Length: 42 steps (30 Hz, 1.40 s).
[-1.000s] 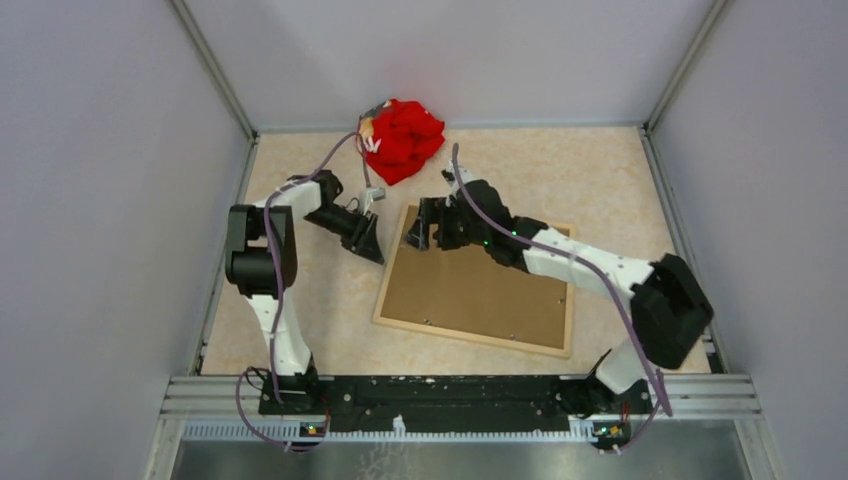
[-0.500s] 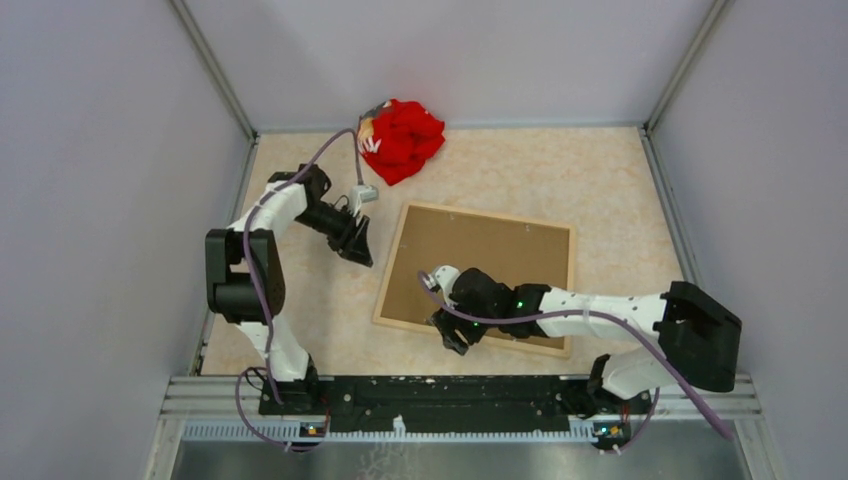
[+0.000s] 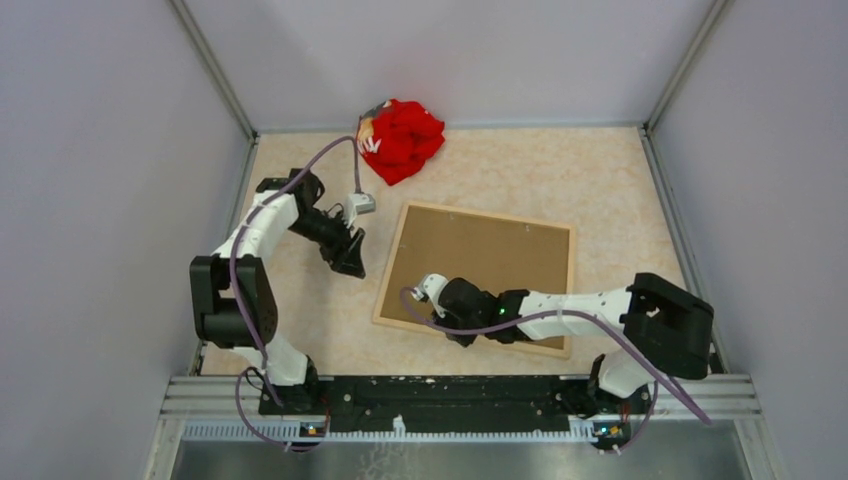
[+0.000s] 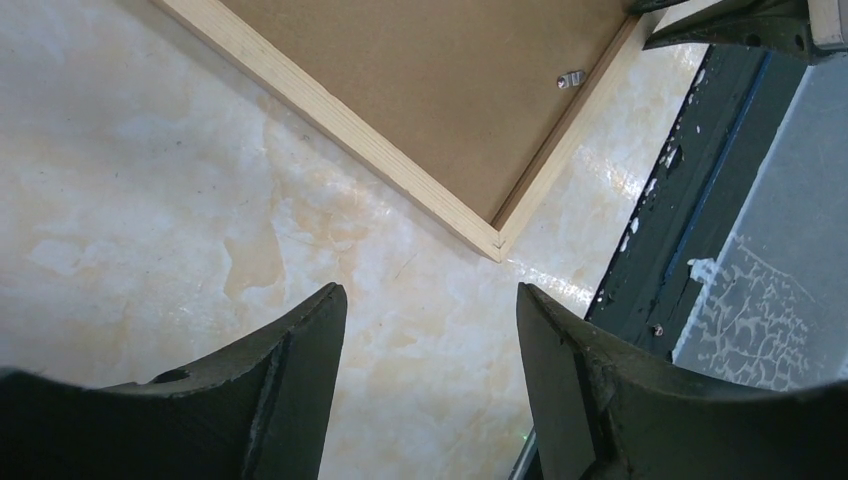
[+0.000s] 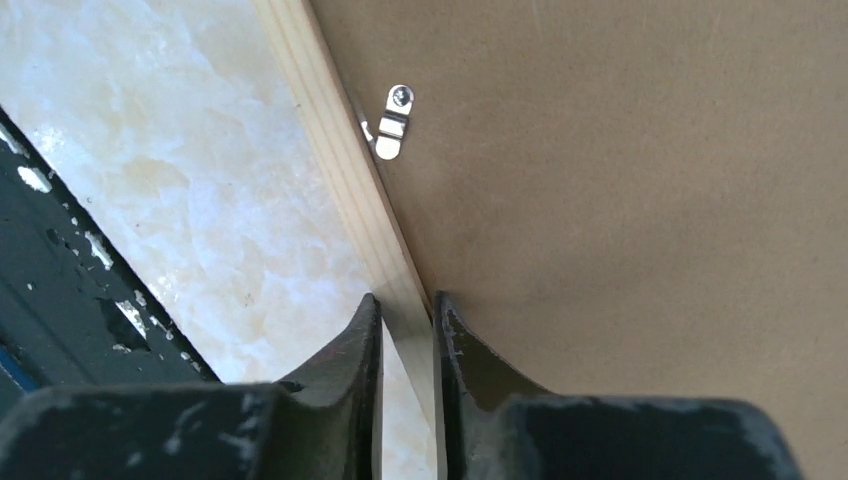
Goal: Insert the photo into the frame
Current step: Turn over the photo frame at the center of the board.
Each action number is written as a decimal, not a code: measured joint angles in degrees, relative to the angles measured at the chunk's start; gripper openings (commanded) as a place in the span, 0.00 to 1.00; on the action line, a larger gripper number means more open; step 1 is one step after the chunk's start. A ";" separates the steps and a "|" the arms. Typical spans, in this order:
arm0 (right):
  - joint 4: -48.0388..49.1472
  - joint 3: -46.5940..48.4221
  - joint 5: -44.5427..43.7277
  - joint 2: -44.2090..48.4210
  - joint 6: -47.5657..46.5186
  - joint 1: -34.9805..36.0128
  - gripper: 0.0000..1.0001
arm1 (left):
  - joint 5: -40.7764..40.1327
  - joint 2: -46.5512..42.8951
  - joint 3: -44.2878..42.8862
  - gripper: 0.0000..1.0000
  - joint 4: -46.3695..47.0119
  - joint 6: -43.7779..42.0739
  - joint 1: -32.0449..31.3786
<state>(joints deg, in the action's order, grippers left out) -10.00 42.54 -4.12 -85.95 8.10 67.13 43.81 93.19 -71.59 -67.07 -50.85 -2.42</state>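
Note:
The frame (image 3: pixel 391 265) lies face down on the table, its brown backing board (image 3: pixel 490 265) filling it. The photo is out of view. My right gripper (image 3: pixel 452 330) is at the frame's near edge, close to the near left corner. In the right wrist view its jaws (image 5: pixel 405 298) stand almost together, astride the pale wooden moulding (image 5: pixel 330 130), with a metal turn clip (image 5: pixel 392 122) just ahead. My left gripper (image 3: pixel 350 265) hangs open left of the frame. Only bare table shows between its fingers (image 4: pixel 430 290), and the frame's corner (image 4: pixel 490 235) lies ahead.
A crumpled red cloth (image 3: pixel 402 138) sits at the table's far edge. Grey walls close in the table on three sides. The dark metal rail (image 3: pixel 450 390) carrying the arm bases runs along the near edge, close to the frame's near side.
My right gripper swung from the frame's far left corner to its near edge and closed its jaws over the moulding. My left gripper drew back to the left and opened wider.

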 measured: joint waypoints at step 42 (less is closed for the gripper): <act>-28.89 42.73 10.36 -5.62 -0.31 -4.15 0.48 | -0.55 -49.79 34.12 0.17 30.95 -56.96 -4.79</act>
<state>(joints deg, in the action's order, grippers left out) -38.89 85.27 6.24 -91.57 7.79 62.98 43.27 43.40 -37.47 -36.12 -107.81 -7.20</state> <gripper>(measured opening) 0.242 0.305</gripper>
